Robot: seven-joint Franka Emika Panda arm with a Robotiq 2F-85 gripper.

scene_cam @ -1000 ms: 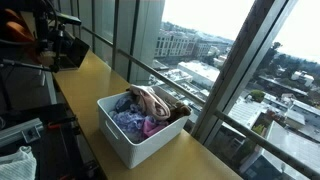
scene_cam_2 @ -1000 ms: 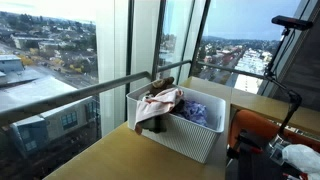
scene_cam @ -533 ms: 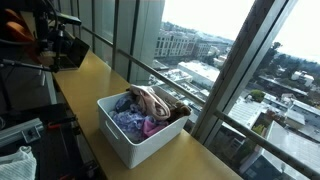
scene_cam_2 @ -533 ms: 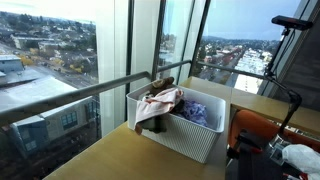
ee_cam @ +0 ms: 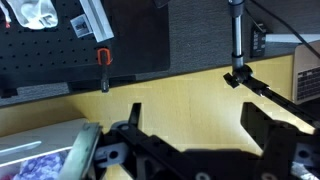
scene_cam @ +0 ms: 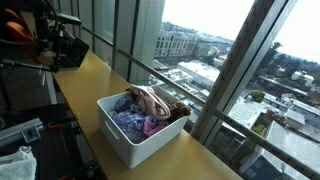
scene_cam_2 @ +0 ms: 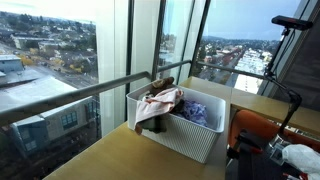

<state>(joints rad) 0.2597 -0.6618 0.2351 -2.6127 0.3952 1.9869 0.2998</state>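
My gripper (ee_cam: 198, 126) shows in the wrist view, where it hangs open over bare wooden tabletop (ee_cam: 180, 90) with nothing between its two dark fingers (ee_cam: 135, 116). A white bin (ee_cam: 35, 148) with purple cloth inside sits at the lower left of that view, beside the left finger. In both exterior views the white bin (scene_cam: 125, 150) (scene_cam_2: 190, 140) stands on the long wooden counter, filled with clothes. A pink and beige cloth (scene_cam_2: 160, 108) drapes over its rim, and blue-purple cloth (scene_cam: 128, 122) lies inside.
Tall windows with a metal railing (scene_cam_2: 70, 95) run along the counter's far side. A black stand pole (ee_cam: 236, 45) rises from the tabletop. An orange-handled clamp (ee_cam: 102, 60) hangs on a dark board behind. Dark camera gear (scene_cam: 62, 45) sits at the counter's end.
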